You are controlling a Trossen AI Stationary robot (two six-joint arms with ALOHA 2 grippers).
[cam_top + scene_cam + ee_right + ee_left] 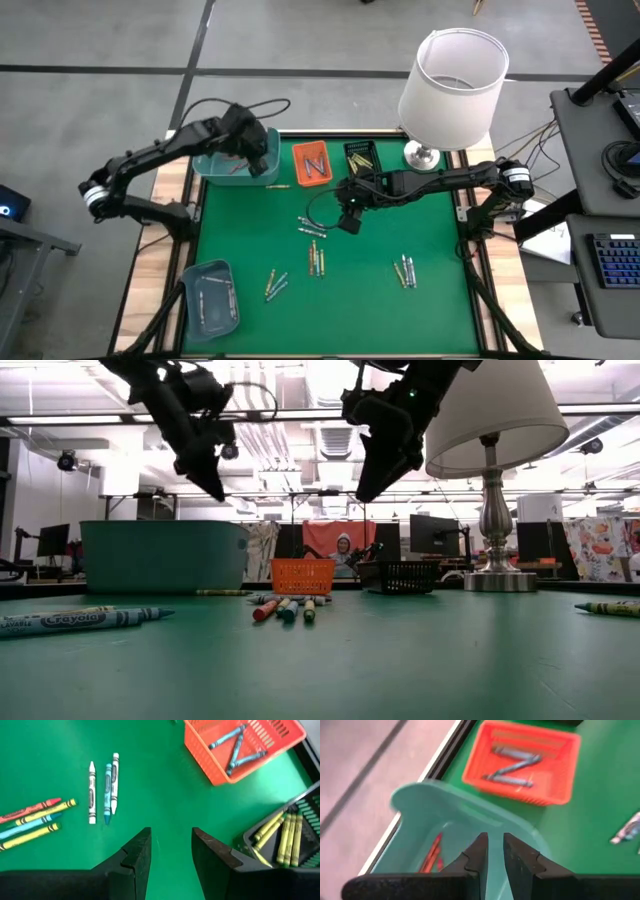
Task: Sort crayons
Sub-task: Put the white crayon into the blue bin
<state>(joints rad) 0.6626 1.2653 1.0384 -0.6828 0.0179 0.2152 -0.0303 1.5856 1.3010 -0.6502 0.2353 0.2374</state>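
Note:
Crayons lie in loose groups on the green mat (330,300): one group near the middle (312,226), others nearer the front (316,262) (275,285) (405,270). My left gripper (495,851) hovers over the teal tray (445,802) at the far left. Its fingers stand a narrow gap apart with nothing between them, and red crayons (432,855) lie in the tray below. My right gripper (171,845) is open and empty above the mat's middle (350,208), between a white-and-blue crayon group (102,790) and the black tray (285,832).
An orange tray (312,163) holds blue crayons, and the black tray (362,157) holds yellow-green ones. A grey-blue tray (210,295) sits at the near left. A lamp with a white shade (452,75) stands at the far right. One crayon (278,186) lies beside the teal tray.

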